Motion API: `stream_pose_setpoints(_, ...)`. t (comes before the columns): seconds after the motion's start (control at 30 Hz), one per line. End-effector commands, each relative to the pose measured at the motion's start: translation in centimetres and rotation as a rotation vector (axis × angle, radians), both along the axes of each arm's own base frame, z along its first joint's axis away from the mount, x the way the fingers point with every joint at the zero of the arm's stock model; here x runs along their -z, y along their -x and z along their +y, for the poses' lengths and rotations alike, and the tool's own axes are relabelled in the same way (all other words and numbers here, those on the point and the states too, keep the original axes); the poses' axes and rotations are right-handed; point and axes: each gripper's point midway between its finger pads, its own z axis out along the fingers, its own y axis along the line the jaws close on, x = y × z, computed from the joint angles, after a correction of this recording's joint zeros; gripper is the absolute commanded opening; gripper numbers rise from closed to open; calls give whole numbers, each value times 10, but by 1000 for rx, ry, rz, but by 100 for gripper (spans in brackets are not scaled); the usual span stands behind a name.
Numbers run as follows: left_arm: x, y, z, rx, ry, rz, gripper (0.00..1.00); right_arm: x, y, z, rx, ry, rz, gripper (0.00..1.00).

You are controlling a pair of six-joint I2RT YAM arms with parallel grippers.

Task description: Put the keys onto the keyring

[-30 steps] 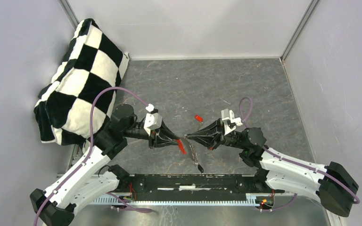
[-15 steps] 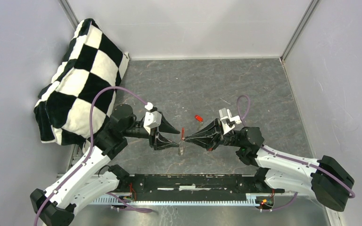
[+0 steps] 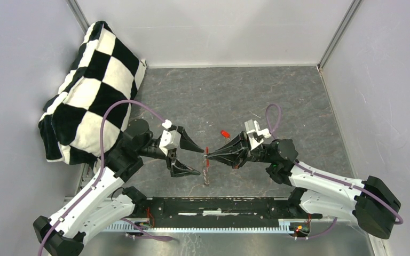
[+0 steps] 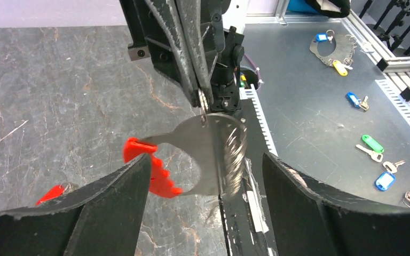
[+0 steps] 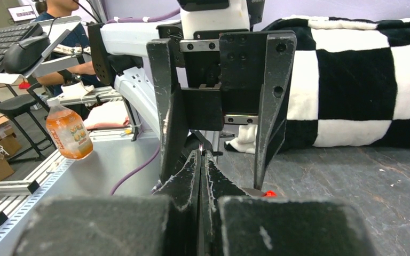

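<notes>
Grey marbled tabletop (image 3: 245, 96), pale walls (image 3: 219, 26), checkered pillow (image 3: 91, 85) in the left corner.

Top view, upper left: cushion (image 3: 93, 90) propped against the left wall, on the far-left corner of the tabletop (image 3: 245, 90).

Frame centre: left tool (image 3: 200, 161) and right tool (image 3: 208, 156) meet tip to tip.

The keyring (image 3: 206, 166) hangs below the right tool's tip, pinched at its upper edge. It sits between the left tool's spread fingers; contact there unclear.

The loose key (image 3: 225, 133) lies on the tabletop just up-right of the keyring.

Left wrist view: keyring centre, loose key lower left.
</notes>
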Motion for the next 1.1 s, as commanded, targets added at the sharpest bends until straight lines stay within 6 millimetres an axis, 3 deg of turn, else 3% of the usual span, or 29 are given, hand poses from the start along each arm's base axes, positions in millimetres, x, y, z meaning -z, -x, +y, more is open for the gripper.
stream_pose_setpoints(0.0,-12,11,-2,59,45,22,82,-28,-4,-3,43,-50,-75,0)
stream_pose_setpoints(0.2,-16,3,-9,46,73,66,77,-30,-3,-5,41,-78,-73,0)
stream_pose_setpoints(0.37,-20,0,-11,39,84,46,66,-35,-6,-11,75,-140,-75,0)
stream_pose_setpoints(0.47,-29,1,-10,44,96,34,54,-38,-5,-17,85,-195,-70,0)
stream_pose_setpoints(0.6,-36,6,-9,67,100,35,50,-45,0,-30,87,-295,-67,0)
stream_pose_setpoints(0.87,-51,-8,-14,6,135,38,36,-49,4,-28,58,-333,-61,1)
stream_pose_setpoints(1.07,-54,-6,-16,19,139,68,36,-45,2,-21,66,-316,-57,1)
